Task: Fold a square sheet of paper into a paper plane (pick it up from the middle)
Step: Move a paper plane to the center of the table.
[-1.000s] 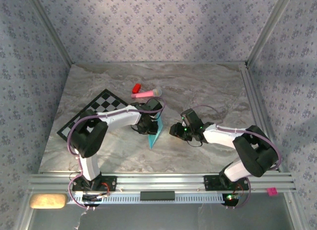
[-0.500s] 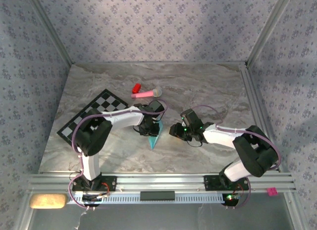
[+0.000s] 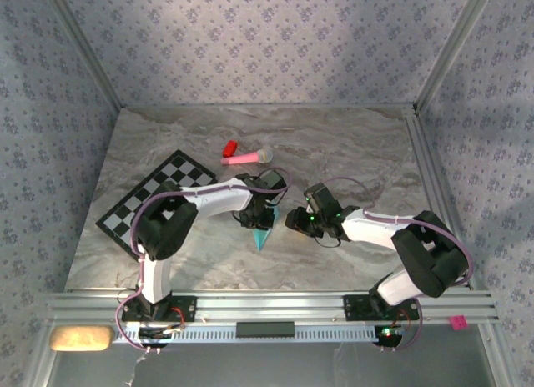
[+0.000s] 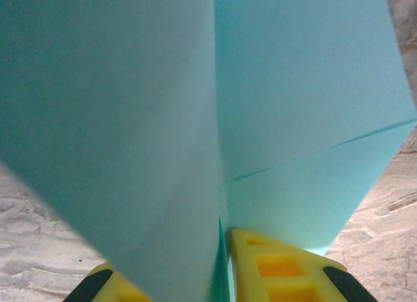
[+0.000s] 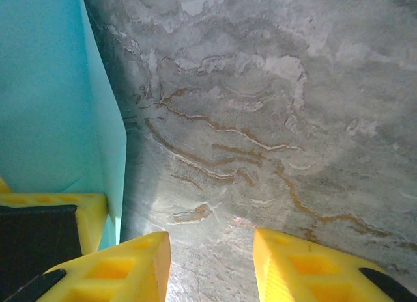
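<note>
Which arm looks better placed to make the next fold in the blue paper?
Right, probably: the left gripper is shut on the paper, while the right gripper is open, empty and close beside it.

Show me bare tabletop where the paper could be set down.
Free: the far right of the table, between the pink stick toy and the right rail; the far-left corner behind the checkered mat. Crowded: the centre, around the blue paper.

Overhead view: even, diffuse lighting on the marbled desk (image 3: pixel 350 145), with soft shadows under both arms. Left wrist view: the folded light-blue paper (image 4: pixel 293 87) lies too close for focus, its left face shaded. Right wrist view: desk veining is sharp, a shadow band borders the paper, and the right claw (image 5: pixel 210 266) is slightly soft.
</note>
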Available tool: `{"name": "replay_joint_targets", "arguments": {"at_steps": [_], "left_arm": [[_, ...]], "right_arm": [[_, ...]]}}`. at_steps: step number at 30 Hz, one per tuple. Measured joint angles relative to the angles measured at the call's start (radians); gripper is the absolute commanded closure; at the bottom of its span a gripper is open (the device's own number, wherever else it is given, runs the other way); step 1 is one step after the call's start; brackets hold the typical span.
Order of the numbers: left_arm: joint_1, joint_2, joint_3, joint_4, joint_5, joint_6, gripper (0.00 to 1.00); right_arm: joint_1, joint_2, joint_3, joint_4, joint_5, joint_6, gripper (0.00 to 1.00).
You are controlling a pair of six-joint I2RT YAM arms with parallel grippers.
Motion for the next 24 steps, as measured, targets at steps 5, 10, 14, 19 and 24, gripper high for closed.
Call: {"name": "replay_joint_targets", "arguments": {"at_steps": [5,10,14,19,24], "left_arm": [[-0.014,0.022,0.031,-0.036,-0.04,-0.011,0.74],[-0.016,0.028,0.04,-0.047,-0.053,-0.029,0.69],[-0.019,0.032,0.045,-0.057,-0.068,-0.048,0.64],[-0.019,0.033,0.045,-0.065,-0.082,-0.085,0.59],[-0.022,0.035,0.045,-0.072,-0.093,-0.125,0.56]], "right_arm": [[-0.005,-0.098,-0.024,-0.021,0.045,0.0,0.6],[-0.034,-0.208,-0.053,-0.053,0.076,0.0,0.59],[-0.057,-0.245,-0.076,-0.069,0.082,-0.003,0.59],[-0.071,-0.251,-0.082,-0.084,0.081,-0.009,0.59],[-0.084,-0.251,-0.082,-0.091,0.074,-0.029,0.59]]}}
